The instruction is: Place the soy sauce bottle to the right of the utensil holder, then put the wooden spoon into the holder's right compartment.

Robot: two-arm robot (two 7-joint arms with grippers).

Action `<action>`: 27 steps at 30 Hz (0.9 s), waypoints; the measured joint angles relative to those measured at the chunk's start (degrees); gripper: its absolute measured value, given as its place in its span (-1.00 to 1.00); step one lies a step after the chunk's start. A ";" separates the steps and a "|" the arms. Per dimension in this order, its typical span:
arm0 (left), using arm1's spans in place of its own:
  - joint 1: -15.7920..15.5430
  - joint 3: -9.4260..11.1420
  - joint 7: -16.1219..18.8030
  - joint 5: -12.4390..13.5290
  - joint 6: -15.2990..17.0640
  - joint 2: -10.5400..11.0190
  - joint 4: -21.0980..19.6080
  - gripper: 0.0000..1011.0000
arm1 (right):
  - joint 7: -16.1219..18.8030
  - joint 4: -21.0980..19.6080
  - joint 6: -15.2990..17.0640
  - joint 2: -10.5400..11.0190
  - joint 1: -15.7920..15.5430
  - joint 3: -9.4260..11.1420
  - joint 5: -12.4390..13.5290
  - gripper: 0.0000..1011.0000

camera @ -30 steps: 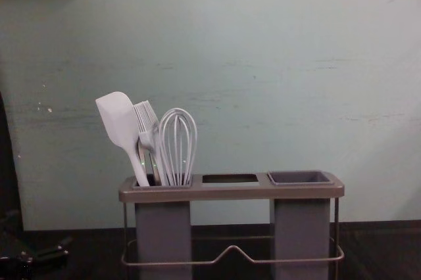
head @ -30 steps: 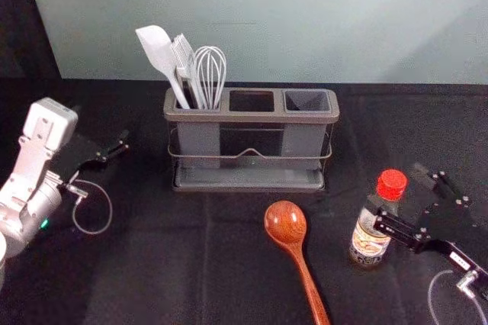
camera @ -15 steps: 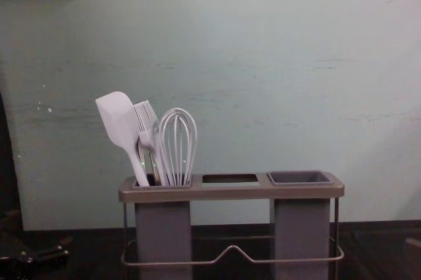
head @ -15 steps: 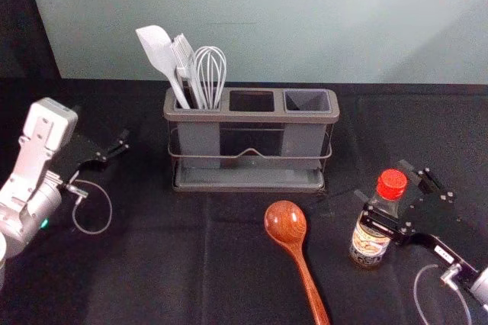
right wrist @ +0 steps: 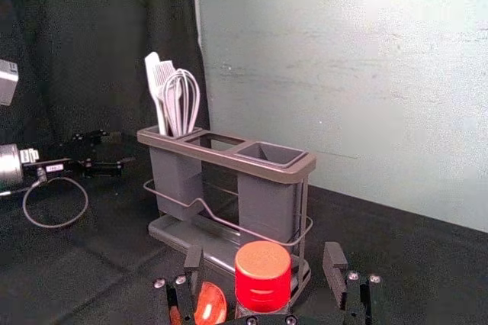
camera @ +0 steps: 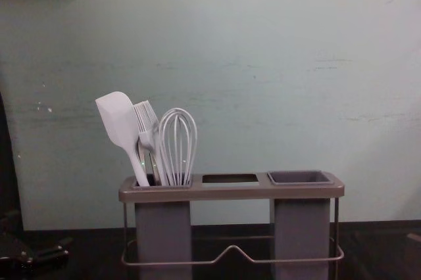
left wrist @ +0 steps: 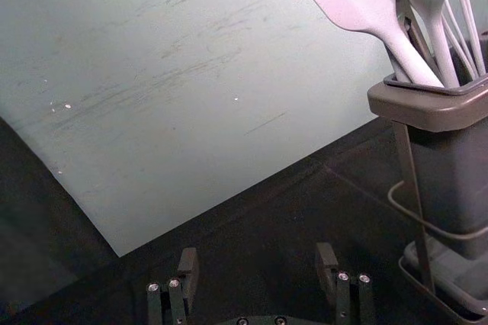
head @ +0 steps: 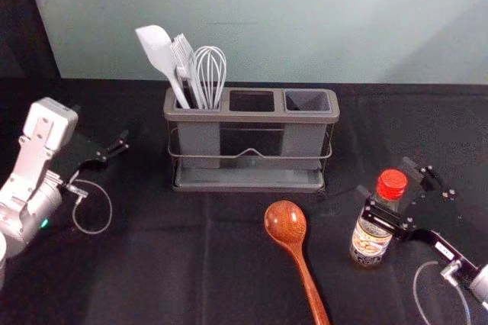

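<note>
I log the soy sauce bottle (head: 369, 252): red cap (head: 392, 185), white label (head: 370, 239) with orange-red and dark print. Wooden spoon (head: 287, 223) glossy reddish-brown, darker grain streaks. Holder (head: 252, 117) grey, rim brownish. Spatula (head: 157, 46) whitish. Cloth (head: 152, 264) black; wall (head: 305, 20) pale grey-green, dark-scuffed.

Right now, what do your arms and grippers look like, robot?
My left arm is silvery metal, with a boxy white part and a tiny green light. My left gripper and right gripper are black, with slim fingers and shiny round screws. Each has a thin, pale, looping cable and a small white label.
</note>
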 joint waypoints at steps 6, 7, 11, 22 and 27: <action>0.00 0.00 0.00 0.00 0.00 0.00 0.00 0.99 | 0.75 0.19 0.08 -0.70 -0.09 0.50 -0.49 0.98; 0.00 0.00 0.00 0.00 0.00 0.00 0.00 0.99 | 0.83 0.20 0.08 -0.79 -0.12 0.56 -0.57 0.98; 0.00 0.00 0.00 0.00 0.00 0.00 0.00 0.99 | 1.29 0.26 0.08 -1.18 -0.23 0.88 -0.85 0.98; 0.00 0.00 0.00 0.00 0.00 0.00 0.00 0.99 | 2.48 0.72 0.00 -2.42 -0.32 1.87 -1.49 0.98; 0.00 0.00 0.00 0.00 0.00 0.00 0.00 0.99 | 3.13 0.92 0.06 -3.13 -0.39 2.36 -1.81 0.87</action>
